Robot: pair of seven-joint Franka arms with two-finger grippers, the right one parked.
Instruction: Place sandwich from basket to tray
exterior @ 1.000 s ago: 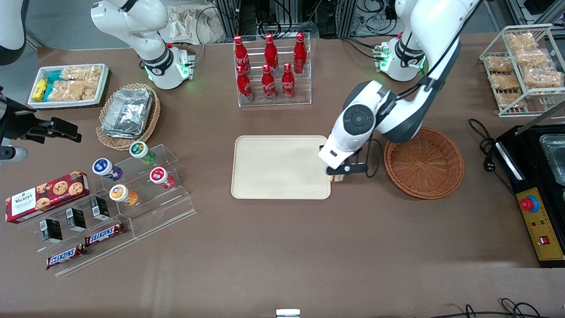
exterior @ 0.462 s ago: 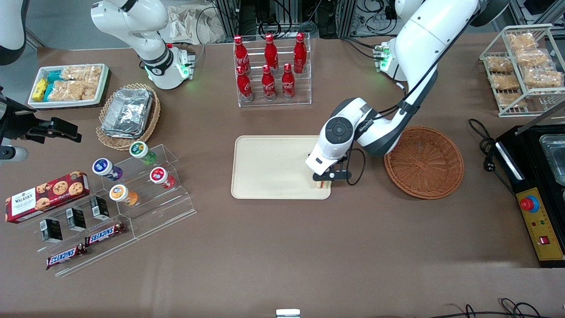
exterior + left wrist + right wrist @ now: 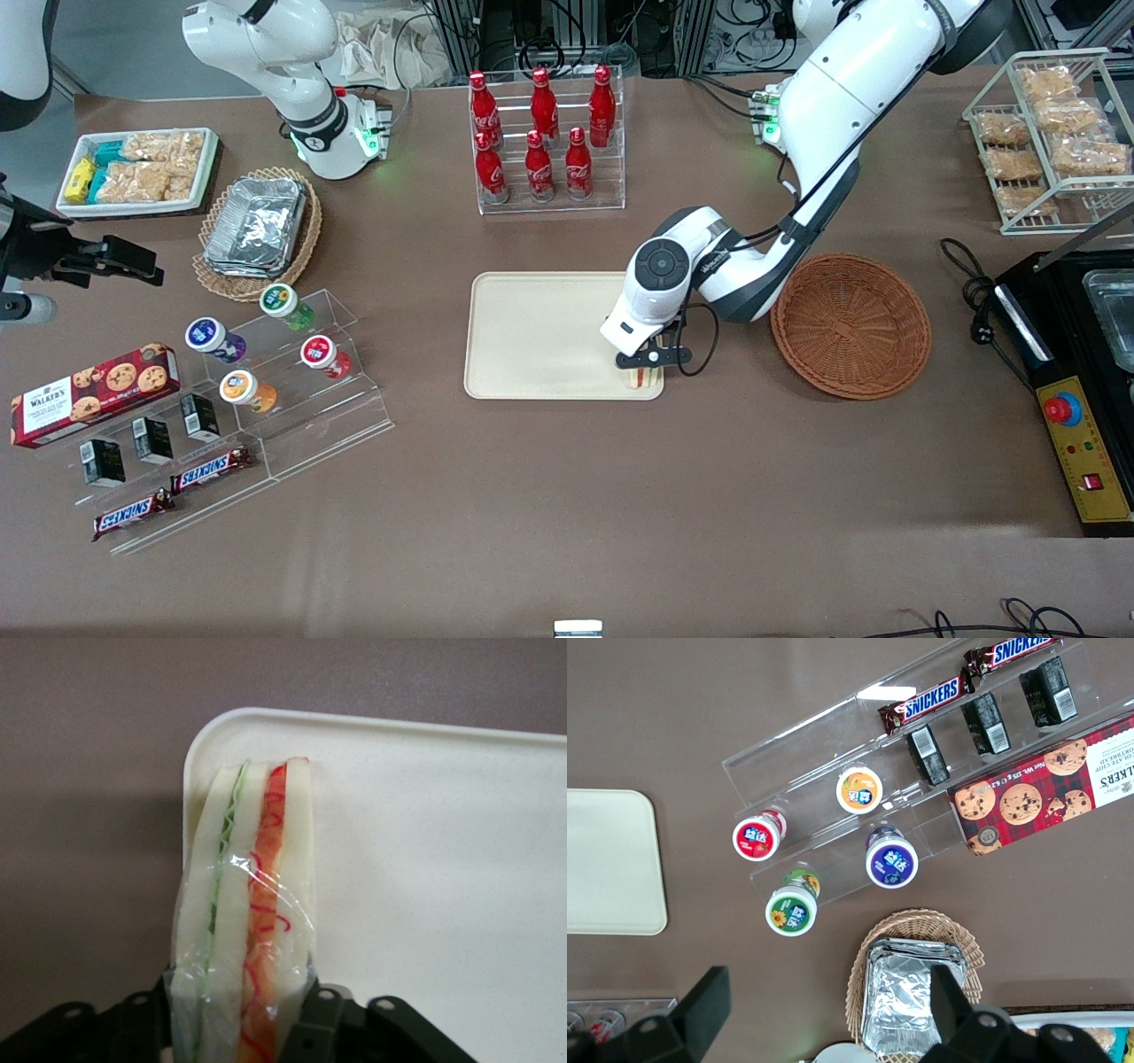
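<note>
We set down sandwich (image 3: 251,921), gripper (image 3: 640,370) opening. Just moved from basket (image 3: 850,325) side over tray (image 3: 540,337) corner. Almost done; letting go now.

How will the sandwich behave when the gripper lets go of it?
The sandwich, held on edge by the gripper over the tray corner, looks narrow but probably stays standing. Soft bread likely keeps its shape. Its film wrap may slip.
</note>
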